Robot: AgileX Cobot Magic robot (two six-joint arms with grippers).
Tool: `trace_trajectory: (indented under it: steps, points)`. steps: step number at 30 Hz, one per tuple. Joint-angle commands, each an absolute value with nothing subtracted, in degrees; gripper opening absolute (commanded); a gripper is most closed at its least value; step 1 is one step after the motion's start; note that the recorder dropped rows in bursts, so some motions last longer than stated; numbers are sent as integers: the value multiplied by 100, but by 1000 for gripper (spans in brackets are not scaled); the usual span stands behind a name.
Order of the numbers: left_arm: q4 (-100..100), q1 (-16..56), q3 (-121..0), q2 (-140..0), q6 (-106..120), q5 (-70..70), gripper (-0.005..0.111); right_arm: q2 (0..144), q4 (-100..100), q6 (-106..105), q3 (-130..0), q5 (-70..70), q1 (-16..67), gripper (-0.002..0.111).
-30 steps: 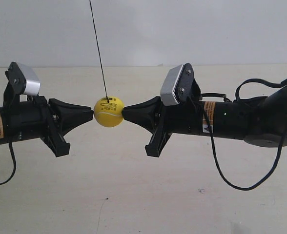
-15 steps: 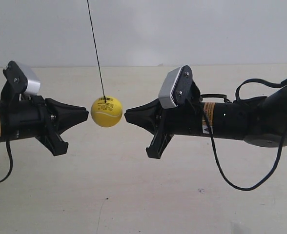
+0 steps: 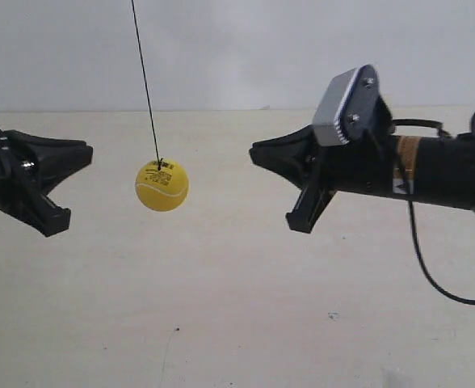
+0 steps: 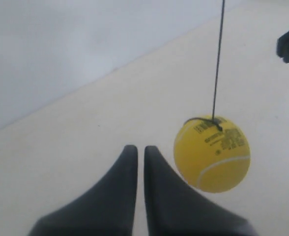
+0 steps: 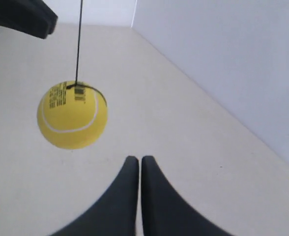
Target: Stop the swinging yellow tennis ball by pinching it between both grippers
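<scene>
Pale beige matte tabletop (image 3: 245, 323), meeting off-white wall (image 3: 237, 48) at back. Few tiny dark specks (image 3: 177, 329) scattered on surface.

- My left claw (image 4: 140, 150) and right claw (image 5: 140, 160): plain matte black.
- The tennis ball (image 3: 161, 185): bright yellow, with a pale curved seam and small black print.
- Its string (image 3: 145, 81): thin and dark.
- The box (image 3: 344, 105) on one arm: silver-grey.
- The table (image 3: 221, 307): pale beige.
- The wall (image 3: 237, 48): whitish grey.
</scene>
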State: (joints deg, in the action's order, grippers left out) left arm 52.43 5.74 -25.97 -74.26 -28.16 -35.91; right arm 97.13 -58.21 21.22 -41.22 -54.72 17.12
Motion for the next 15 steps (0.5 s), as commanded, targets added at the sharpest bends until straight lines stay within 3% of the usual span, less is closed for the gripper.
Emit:
trace_trajectory:
  steps: [1, 15]
  points:
    - [4733, 577, -2231, -6410, -2868, -3309, 5, 8962, -5844, 2000, -3585, -6037, 1269, 0]
    - [3955, 577, -987, -3026, -2741, -2949, 5, 6961, -4113, 438, -1735, -6270, 1195, 0]
